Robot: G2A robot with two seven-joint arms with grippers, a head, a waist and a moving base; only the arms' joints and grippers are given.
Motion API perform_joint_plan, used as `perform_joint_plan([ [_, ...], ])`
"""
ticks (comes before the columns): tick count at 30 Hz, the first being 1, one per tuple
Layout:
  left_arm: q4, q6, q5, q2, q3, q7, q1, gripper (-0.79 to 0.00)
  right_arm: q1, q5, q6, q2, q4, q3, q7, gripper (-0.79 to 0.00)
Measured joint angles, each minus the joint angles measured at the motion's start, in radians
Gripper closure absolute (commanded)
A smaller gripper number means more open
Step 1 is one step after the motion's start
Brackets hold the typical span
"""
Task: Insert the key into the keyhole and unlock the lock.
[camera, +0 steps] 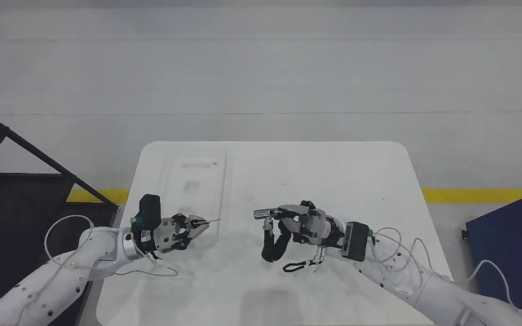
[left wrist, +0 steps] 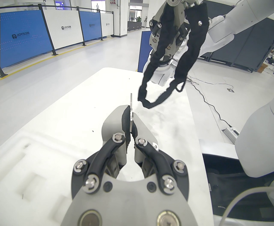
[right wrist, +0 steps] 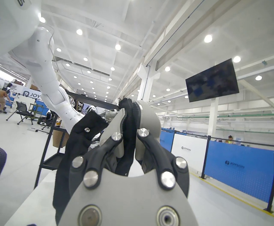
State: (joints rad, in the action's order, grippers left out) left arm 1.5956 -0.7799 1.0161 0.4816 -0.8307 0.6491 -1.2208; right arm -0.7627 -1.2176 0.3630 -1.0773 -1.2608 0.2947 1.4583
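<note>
My left gripper [camera: 198,223] [left wrist: 130,114] is shut on a thin metal key [left wrist: 130,102], whose blade [camera: 214,221] sticks out toward the lock. My right gripper [camera: 284,216] [right wrist: 128,107] hovers above the table [camera: 359,175], shut on the lock and its black fabric-covered strap [right wrist: 85,137]. The lock's silver cylinder [camera: 263,214] points at the key, with a clear gap between them. In the left wrist view the cylinder's face [left wrist: 173,2] sits at the frame edge, and the strap [left wrist: 188,55] hangs in a loop above the table.
A white foam tray [camera: 196,175] [left wrist: 32,171] with cut-out recesses lies on the table behind the left arm. The strap's lower loop [camera: 298,265] hangs above the table near the right arm. Thin cables trail from both arms.
</note>
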Motion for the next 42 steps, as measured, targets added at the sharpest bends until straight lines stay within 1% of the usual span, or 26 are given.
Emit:
perform_joint_plan([
  [2, 0.0, 0.0, 0.0, 0.0, 0.0, 0.0, 0.0, 0.0, 0.001, 0.041, 0.022, 0.01, -0.015, -0.019, -0.022, 0.0],
  [4, 0.0, 0.0, 0.0, 0.0, 0.0, 0.0, 0.0, 0.0, -0.003, 0.117, 0.062, 0.021, -0.034, -0.032, -0.062, 0.0],
  [6, 0.0, 0.0, 0.0, 0.0, 0.0, 0.0, 0.0, 0.0, -0.005, 0.191, 0.119, 0.034, -0.03, -0.033, -0.118, 0.0],
  [8, 0.0, 0.0, 0.0, 0.0, 0.0, 0.0, 0.0, 0.0, -0.013, 0.235, 0.151, 0.044, -0.023, -0.024, -0.151, 0.0],
  [12, 0.0, 0.0, 0.0, 0.0, 0.0, 0.0, 0.0, 0.0, -0.052, 0.338, 0.195, 0.059, -0.019, 0.02, -0.195, 0.0],
  [15, 0.0, 0.0, 0.0, 0.0, 0.0, 0.0, 0.0, 0.0, -0.09, 0.387, 0.238, 0.068, -0.025, 0.057, -0.238, 0.0],
  [20, 0.0, 0.0, 0.0, 0.0, 0.0, 0.0, 0.0, 0.0, -0.17, 0.426, 0.306, 0.082, -0.069, 0.125, -0.306, 0.0],
  [24, 0.0, 0.0, 0.0, 0.0, 0.0, 0.0, 0.0, 0.0, -0.255, 0.45, 0.352, 0.087, -0.125, 0.184, -0.352, 0.0],
  [27, 0.0, 0.0, 0.0, 0.0, 0.0, 0.0, 0.0, 0.0, -0.318, 0.48, 0.375, 0.078, -0.164, 0.222, -0.375, 0.0],
  [29, 0.0, 0.0, 0.0, 0.0, 0.0, 0.0, 0.0, 0.0, -0.349, 0.463, 0.386, 0.069, -0.17, 0.238, -0.386, 0.0],
  [33, 0.0, 0.0, 0.0, 0.0, 0.0, 0.0, 0.0, 0.0, -0.398, 0.435, 0.39, 0.04, -0.178, 0.265, -0.39, 0.0],
  [39, 0.0, 0.0, 0.0, 0.0, 0.0, 0.0, 0.0, 0.0, -0.404, 0.346, 0.366, -0.009, -0.158, 0.277, -0.367, 0.0],
  [42, 0.0, 0.0, 0.0, 0.0, 0.0, 0.0, 0.0, 0.0, -0.394, 0.305, 0.35, -0.026, -0.144, 0.277, -0.35, 0.0],
])
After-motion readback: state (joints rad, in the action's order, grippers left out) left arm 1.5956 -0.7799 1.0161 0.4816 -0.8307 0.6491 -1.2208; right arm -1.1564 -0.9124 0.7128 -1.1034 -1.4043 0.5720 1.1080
